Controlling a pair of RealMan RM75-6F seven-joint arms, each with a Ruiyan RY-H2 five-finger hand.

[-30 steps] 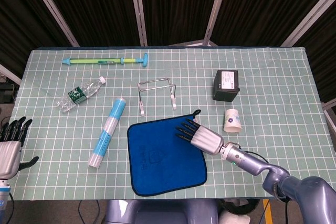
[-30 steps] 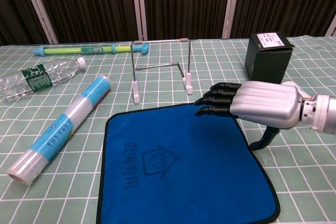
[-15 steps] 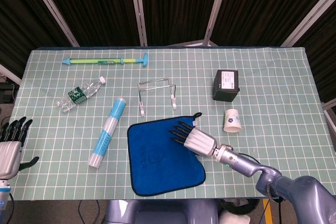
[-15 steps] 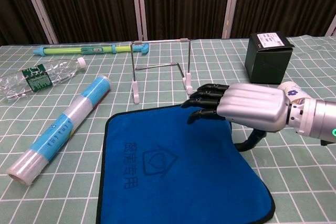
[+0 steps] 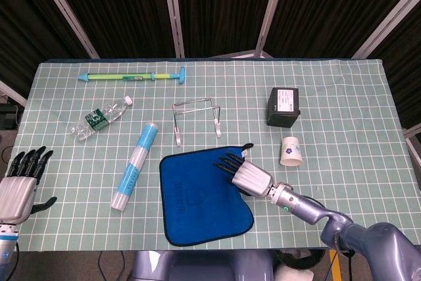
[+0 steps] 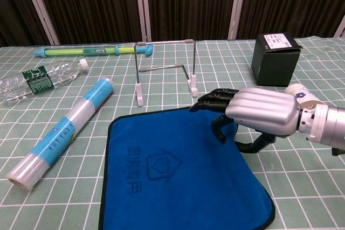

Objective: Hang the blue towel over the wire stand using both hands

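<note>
The blue towel (image 5: 200, 195) lies flat on the checked tablecloth near the front edge, also seen as the blue towel (image 6: 172, 176) in the chest view. The wire stand (image 5: 196, 118) stands upright just behind it, with its white feet showing on the wire stand (image 6: 164, 68). My right hand (image 5: 247, 174) rests over the towel's far right corner. In the chest view the right hand (image 6: 253, 117) has its fingers curving down onto the cloth and its thumb at the towel's right edge. My left hand (image 5: 20, 185) hovers with fingers spread at the table's front left, holding nothing.
A rolled tube (image 5: 135, 166) lies left of the towel, with a plastic bottle (image 5: 100, 118) and a green pump (image 5: 131, 77) further back. A black box (image 5: 283, 106) and a paper cup (image 5: 291, 151) stand right of the stand.
My right hand slid left and slightly to the front over the towel and its fingers curled down. The towel's right edge drew inward a little. My left hand moved slightly to the right.
</note>
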